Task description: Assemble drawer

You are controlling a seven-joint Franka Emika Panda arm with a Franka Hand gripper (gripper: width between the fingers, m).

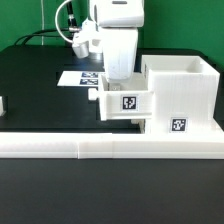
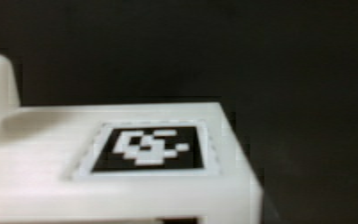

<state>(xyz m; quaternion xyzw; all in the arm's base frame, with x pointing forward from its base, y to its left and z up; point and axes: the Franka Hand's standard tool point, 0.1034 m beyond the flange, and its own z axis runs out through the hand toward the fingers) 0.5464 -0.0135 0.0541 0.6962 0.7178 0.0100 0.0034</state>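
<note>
Exterior view: gripper hangs straight over a small tray, which sits partway in the open left side of the large housing, pressed against the long white border wall. My read: the wall squares the housing so the tray can slide in. Marker board lies flat behind the fingers. Wrist view shows only the tray's tagged front face and knob, blurred. Finger spread hidden by the tray; whether they clamp it, can't tell.
</note>
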